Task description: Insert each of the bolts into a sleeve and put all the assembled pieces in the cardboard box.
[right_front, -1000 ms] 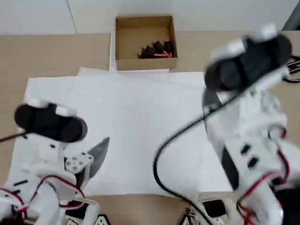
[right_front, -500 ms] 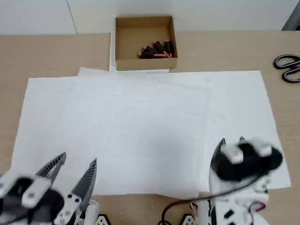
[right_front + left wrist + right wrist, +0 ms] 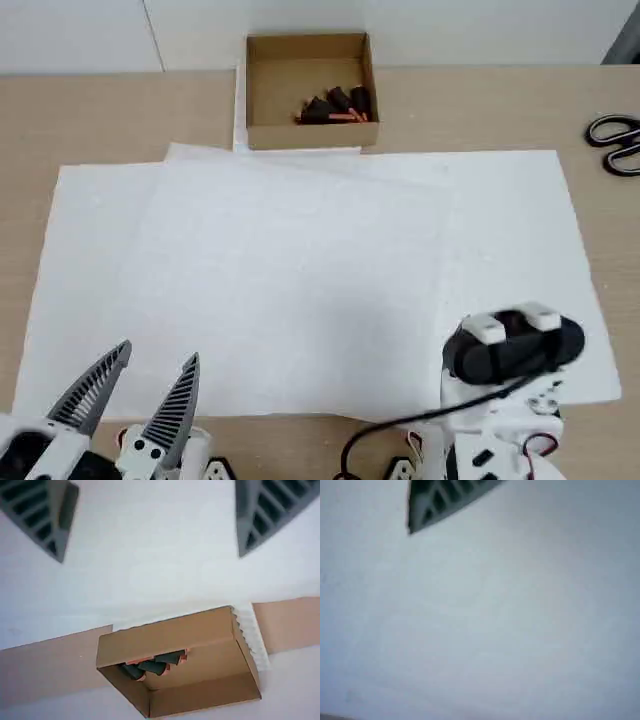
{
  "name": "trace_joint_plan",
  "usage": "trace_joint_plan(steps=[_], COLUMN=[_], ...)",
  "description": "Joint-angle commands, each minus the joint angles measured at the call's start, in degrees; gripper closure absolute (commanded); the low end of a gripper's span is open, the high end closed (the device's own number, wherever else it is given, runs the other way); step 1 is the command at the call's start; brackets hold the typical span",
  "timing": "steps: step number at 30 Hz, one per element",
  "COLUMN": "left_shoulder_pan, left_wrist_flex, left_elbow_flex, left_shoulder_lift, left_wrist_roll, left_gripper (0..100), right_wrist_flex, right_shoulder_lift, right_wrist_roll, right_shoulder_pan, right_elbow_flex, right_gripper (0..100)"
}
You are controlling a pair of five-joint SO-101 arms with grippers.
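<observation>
Both arms low at my near edge; assembled pieces (image 3: pixel 335 107) in the cardboard box (image 3: pixel 308 136) across the table (image 3: pixel 100 110).
My left gripper (image 3: pixel 140 390) hangs over the near left corner of the white paper sheet (image 3: pixel 300 280), jaws spread wide, holding nothing. The right arm (image 3: pixel 512 345) sits over the sheet's near right corner; I cannot tell how the right gripper (image 3: pixel 442 502) stands. Past the sheet, the box stands at the table's far edge, the black-and-orange pieces in its near right corner. Scissors (image 3: pixel 615 140) lie at the right edge.

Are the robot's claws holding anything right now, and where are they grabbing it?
The left gripper is open and holds nothing. Whether the right arm holds anything cannot be told.
</observation>
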Motion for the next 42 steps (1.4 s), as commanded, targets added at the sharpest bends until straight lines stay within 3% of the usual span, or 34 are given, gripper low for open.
trace_joint_plan(steps=[1, 8, 15, 19, 28, 42], left_shoulder_pan=[0.1, 0.1, 0.1, 0.1, 0.1, 0.0], left_wrist_flex=[1.2, 1.1, -4.8, -11.0, -25.1, -35.9], left_elbow_flex=[-2.4, -2.0, 3.7, 18.1, 45.5, 67.3], left_shoulder_lift=[-0.4, -0.3, -0.3, -0.3, -0.3, -0.3], left_wrist_roll=[0.4, 0.4, 0.1, 0.1, 0.4, 0.4], left_gripper=[79, 79, 79, 79, 79, 79], right_wrist_flex=[0.1, -0.3, -11.8, -17.7, -30.4, -38.5], right_shoulder_lift=[0.1, 0.1, 0.1, 0.1, 0.1, 0.1], right_wrist_roll=[-0.1, 0.3, 0.3, 0.3, 0.3, -0.2], right_shoulder_pan=[0.3, 0.3, 0.3, 0.3, 0.3, 0.2], right_elbow_flex=[0.1, 0.2, 6.9, 19.8, 33.3, 51.8], right_gripper=[86.4, 86.4, 86.4, 86.4, 86.4, 86.4])
